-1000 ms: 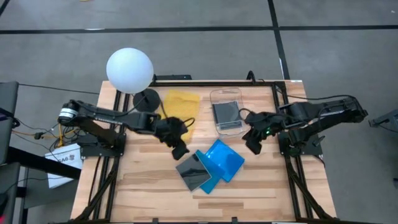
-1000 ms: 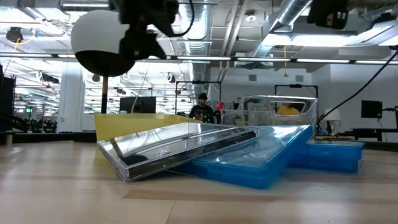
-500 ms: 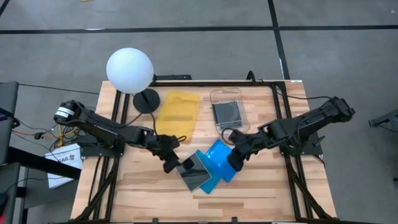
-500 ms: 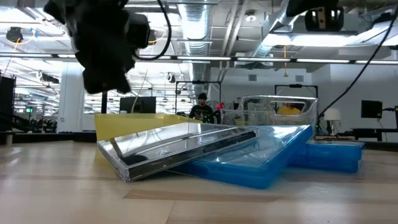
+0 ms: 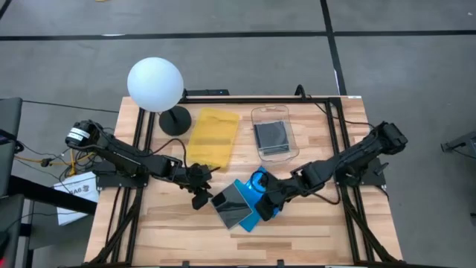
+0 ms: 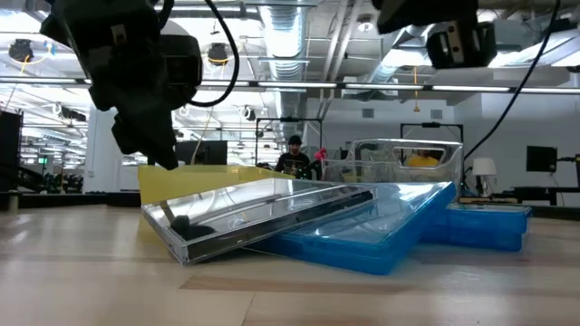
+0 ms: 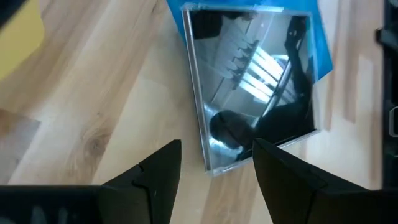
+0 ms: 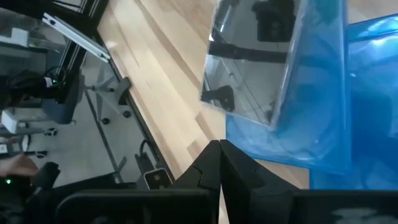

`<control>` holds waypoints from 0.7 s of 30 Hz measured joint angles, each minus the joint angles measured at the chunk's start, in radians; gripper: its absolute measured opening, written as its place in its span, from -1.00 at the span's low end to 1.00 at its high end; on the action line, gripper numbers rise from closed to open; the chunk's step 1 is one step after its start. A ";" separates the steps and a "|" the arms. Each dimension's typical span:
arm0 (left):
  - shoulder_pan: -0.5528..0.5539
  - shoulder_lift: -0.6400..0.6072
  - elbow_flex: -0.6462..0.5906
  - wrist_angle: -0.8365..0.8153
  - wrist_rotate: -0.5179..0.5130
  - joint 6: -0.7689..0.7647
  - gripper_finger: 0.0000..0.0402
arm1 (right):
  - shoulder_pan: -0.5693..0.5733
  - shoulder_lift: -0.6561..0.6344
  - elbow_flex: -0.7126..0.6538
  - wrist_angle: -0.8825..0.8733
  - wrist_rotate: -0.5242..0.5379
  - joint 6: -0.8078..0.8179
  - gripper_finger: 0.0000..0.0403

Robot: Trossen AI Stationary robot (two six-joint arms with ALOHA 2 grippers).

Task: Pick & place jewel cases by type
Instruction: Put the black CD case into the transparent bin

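Left gripper (image 7: 214, 163) fingers spread over the clear jewel case (image 7: 252, 81), right gripper (image 8: 219, 163) fingers pressed together by blue case (image 8: 311, 118).

I see my left gripper (image 7: 216, 163) with its two dark fingers (image 7: 155, 177) spread apart, hanging over the near corner of a clear case (image 7: 252, 87). The case reflects ceiling lights and lies tilted on a blue case (image 7: 323, 53), on the wood table (image 7: 106, 106). Yellow tray (image 7: 18, 37) at ten o'clock.
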 joint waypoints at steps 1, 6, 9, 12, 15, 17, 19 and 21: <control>-0.006 0.013 0.000 0.002 -0.001 0.000 -0.04 | 0.001 0.012 0.000 0.012 -0.003 0.001 -1.00; -0.033 0.095 0.000 0.058 -0.001 -0.004 -0.04 | 0.004 0.079 0.015 0.053 -0.038 -0.002 -1.00; -0.034 0.126 0.000 0.088 -0.023 -0.011 -0.04 | 0.012 0.120 0.055 0.051 -0.050 -0.042 -1.00; -0.034 0.136 0.000 0.104 -0.030 0.002 -0.04 | 0.023 0.162 0.113 0.021 -0.052 -0.087 -1.00; -0.034 0.147 0.000 0.110 -0.032 0.025 -0.04 | 0.032 0.215 0.183 -0.038 -0.053 -0.128 -1.00; -0.034 0.162 0.002 0.134 -0.027 0.031 -0.04 | 0.039 0.251 0.226 -0.098 -0.053 -0.158 -1.00; -0.034 0.165 0.000 0.125 -0.024 0.040 -0.04 | 0.042 0.288 0.272 -0.143 -0.055 -0.186 -1.00; -0.034 0.165 0.000 0.140 -0.028 0.053 -0.04 | 0.045 0.313 0.306 -0.208 -0.052 -0.208 -1.00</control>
